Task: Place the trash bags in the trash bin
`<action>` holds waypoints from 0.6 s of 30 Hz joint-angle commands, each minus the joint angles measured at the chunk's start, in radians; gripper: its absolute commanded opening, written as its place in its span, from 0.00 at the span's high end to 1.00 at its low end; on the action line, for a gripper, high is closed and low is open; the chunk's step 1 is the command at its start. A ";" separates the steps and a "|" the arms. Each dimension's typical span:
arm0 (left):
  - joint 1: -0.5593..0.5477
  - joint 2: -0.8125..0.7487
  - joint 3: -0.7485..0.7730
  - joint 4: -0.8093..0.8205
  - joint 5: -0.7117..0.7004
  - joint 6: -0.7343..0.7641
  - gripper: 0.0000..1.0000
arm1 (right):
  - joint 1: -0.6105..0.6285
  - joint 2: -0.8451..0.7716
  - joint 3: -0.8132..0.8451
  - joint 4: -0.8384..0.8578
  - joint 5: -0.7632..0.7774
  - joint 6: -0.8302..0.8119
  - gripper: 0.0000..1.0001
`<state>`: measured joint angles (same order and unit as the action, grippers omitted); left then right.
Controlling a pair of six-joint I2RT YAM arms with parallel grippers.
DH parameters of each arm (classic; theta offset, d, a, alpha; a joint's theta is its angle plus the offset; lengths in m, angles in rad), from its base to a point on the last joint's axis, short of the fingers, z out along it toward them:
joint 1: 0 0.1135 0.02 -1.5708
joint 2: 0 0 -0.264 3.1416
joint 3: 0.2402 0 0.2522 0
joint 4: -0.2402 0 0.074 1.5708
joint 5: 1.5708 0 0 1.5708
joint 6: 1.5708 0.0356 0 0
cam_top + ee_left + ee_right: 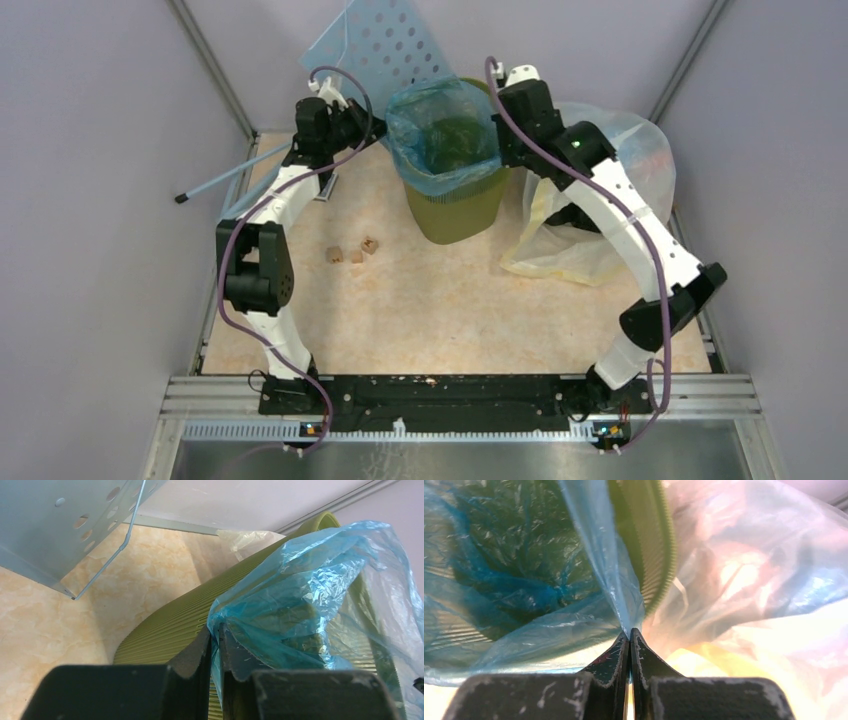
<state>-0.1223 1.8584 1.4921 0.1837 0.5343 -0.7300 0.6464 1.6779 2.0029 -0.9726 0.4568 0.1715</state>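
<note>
Opposite edges of the light-blue trash bag (pixel 415 165) are pinched between the closed fingers of the left gripper (pixel 215 630) and right gripper (pixel 630 632), the bag spread open inside the olive-green trash bin (pixel 455 212); a perforated panel (pixel 385 45) is seen behind.

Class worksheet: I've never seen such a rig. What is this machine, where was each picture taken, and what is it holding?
Two robot arms are bolted to a table. One picture looks down from above; the other two come from a camera on each wrist. A green bin holds a thin blue bag. The left gripper and right gripper each pinch the bag's edge, on opposite sides of the rim. A clear stuffed bag lies beside the bin, a perforated panel behind it.
</note>
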 commanded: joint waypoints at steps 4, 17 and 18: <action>-0.017 0.001 0.045 0.041 -0.004 0.016 0.86 | -0.106 -0.099 -0.057 0.080 -0.053 -0.008 0.95; -0.027 0.006 0.047 0.031 -0.010 0.029 0.86 | -0.218 -0.098 -0.223 0.165 -0.242 0.011 0.68; -0.028 0.010 0.050 0.031 -0.009 0.029 0.86 | -0.231 -0.096 -0.232 0.175 -0.258 0.014 0.69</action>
<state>-0.1364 1.8584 1.4998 0.1795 0.5186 -0.7189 0.4591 1.6016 1.8004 -0.8799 0.2802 0.1688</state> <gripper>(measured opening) 0.145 0.313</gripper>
